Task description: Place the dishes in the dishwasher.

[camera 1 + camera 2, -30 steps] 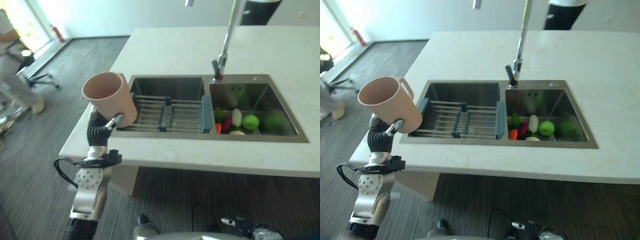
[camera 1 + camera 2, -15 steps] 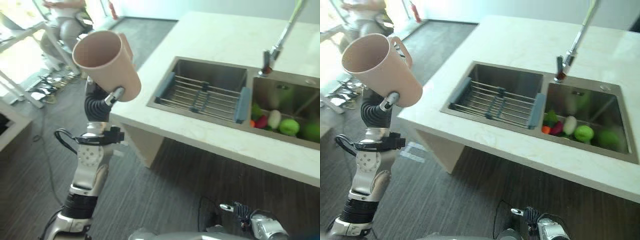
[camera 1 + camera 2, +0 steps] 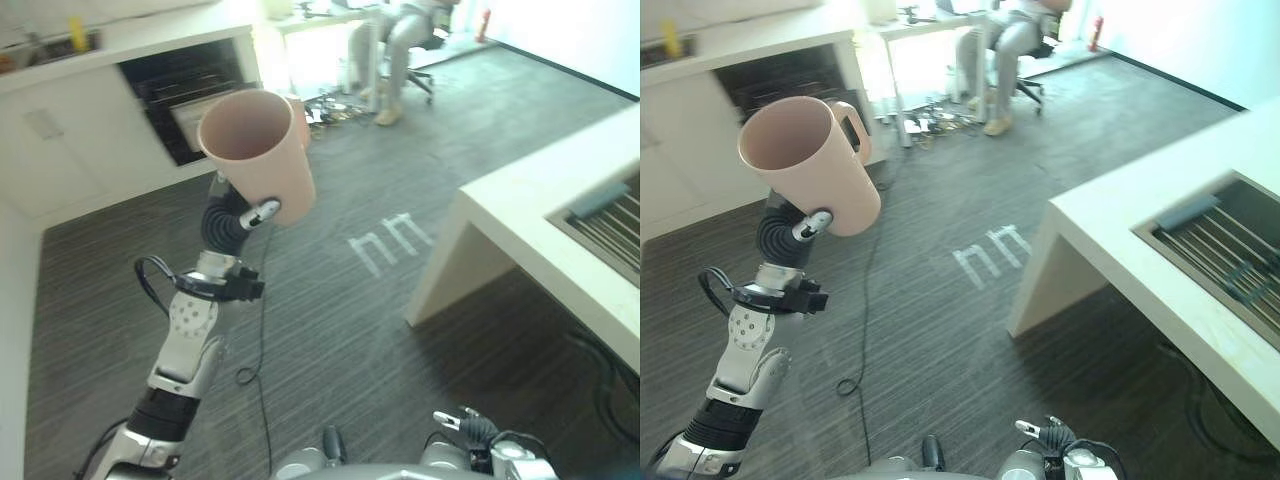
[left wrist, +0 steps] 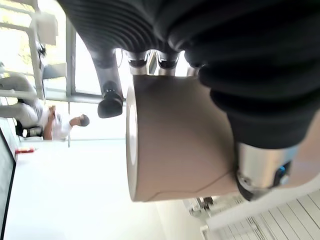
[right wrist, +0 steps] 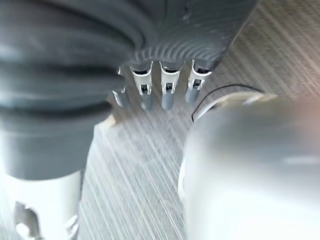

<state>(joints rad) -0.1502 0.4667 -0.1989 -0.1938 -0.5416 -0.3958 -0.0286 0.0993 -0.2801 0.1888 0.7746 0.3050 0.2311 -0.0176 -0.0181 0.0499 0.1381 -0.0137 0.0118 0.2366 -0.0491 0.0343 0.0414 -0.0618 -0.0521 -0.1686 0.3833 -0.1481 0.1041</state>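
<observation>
1. Mug (image 3: 258, 150): pinkish-beige, straight-walled, one loop handle, mouth open and tilted toward the camera; looks empty as far as the interior shows. Held in the air over the grey striped floor (image 3: 340, 310), well away from the counter (image 3: 540, 240).

2. Left hand (image 4: 175, 60): clenched around the mug body. In the left wrist view the fingers wrap over the wall on one side and the thumb (image 4: 255, 170) presses the opposite side near the base. In the head views the handle faces away from the palm and is not used for the hold.

3. Right hand (image 5: 165, 90): fingers hang straight and loose above the floor, holding nothing. Idle.

4. Landmark: dark opening (image 3: 185, 85) in the white cabinet run, beyond the mug. Probably the dishwasher; cannot confirm. A person sits on a chair (image 3: 1005, 40) further off, to the right of that opening.

5. Handling judgement: rigid and light; smooth wall, likely plastic or ceramic. If ceramic, a drop onto this floor would chip or break it. The smooth wall may slip in a side grasp, so squeeze low on the body, as now.

6. Stage, judged: carry phase; mug not yet placed in any rack.
</observation>
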